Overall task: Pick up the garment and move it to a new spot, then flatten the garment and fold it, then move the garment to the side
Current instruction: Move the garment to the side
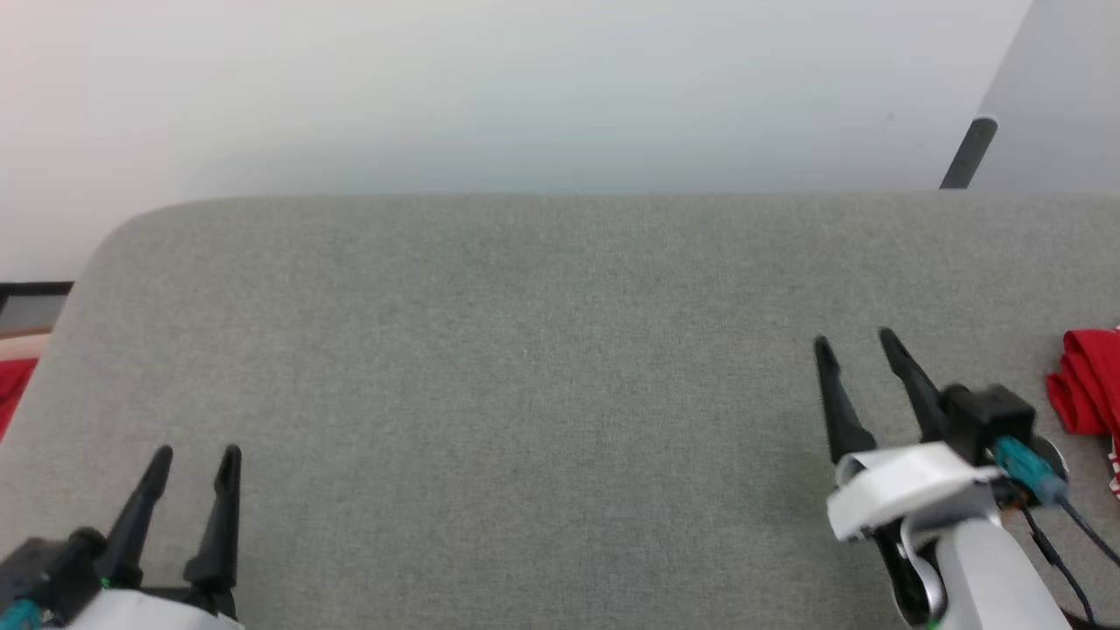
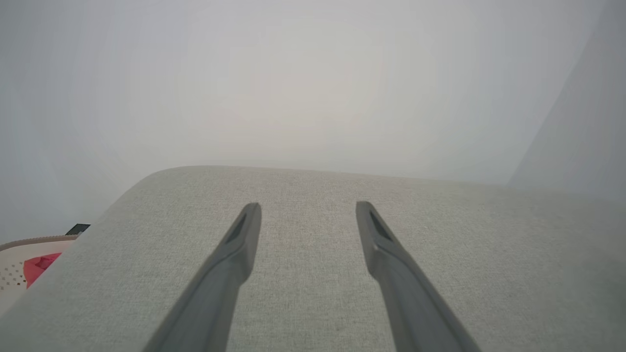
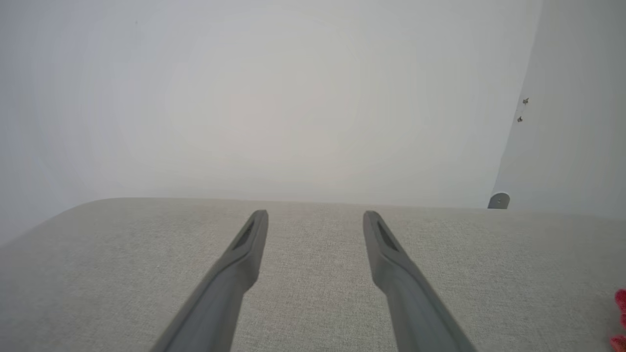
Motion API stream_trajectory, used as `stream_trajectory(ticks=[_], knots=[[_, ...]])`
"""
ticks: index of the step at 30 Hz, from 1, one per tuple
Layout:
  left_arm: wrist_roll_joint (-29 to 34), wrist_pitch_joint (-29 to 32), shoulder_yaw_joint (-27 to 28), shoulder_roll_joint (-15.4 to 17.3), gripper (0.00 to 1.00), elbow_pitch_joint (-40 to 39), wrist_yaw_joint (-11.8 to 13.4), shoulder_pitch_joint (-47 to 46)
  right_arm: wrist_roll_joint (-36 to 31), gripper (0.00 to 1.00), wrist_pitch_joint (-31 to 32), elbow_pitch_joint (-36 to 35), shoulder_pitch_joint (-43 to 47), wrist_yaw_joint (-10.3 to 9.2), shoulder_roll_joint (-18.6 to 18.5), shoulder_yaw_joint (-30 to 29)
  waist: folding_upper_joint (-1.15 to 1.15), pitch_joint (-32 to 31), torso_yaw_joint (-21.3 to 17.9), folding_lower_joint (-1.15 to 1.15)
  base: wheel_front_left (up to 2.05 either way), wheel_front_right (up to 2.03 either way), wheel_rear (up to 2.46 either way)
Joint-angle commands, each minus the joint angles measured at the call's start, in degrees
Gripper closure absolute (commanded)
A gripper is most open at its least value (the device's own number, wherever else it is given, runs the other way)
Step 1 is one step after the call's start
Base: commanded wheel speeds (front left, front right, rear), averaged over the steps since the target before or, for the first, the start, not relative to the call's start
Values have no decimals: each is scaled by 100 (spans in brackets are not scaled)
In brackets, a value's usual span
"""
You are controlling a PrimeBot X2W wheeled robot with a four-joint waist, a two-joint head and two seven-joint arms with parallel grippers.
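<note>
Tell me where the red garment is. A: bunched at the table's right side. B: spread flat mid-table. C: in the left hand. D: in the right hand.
A: the garment lies crumpled at the head view's right edge, clear of the open right hand; the left hand is open too.

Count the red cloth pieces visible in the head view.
2. A bunched bright red garment lies at the grey table's right edge, cut by the frame; a red cloth scrap sits off its left edge. Parts may be hidden.
</note>
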Motion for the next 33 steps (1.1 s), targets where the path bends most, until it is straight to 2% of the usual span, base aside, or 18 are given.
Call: stream_trajectory(ticks=[1, 8, 21, 33], knots=[[48, 7, 21, -26, 0, -29, 8, 74, -43, 0, -27, -71, 130, -6, -15, -51, 0, -111, 40, 0, 0, 0, 0], [195, 7, 62, -183, 0, -260, 8, 515, -128, 0, 42, -800, 987, -6, -146, -274, 0, -294, 76, 0, 0, 0, 0], [475, 6, 375, -480, 0, -719, 8, 1096, -51, 0, 339, -2160, 2295, -6, -62, -680, 0, -420, 112, 0, 0, 0, 0], [392, 7, 257, -439, 0, -761, 9, 1211, -13, 0, 415, -2552, 2673, -6, 1, -815, 0, -423, 155, 0, 0, 0, 0]])
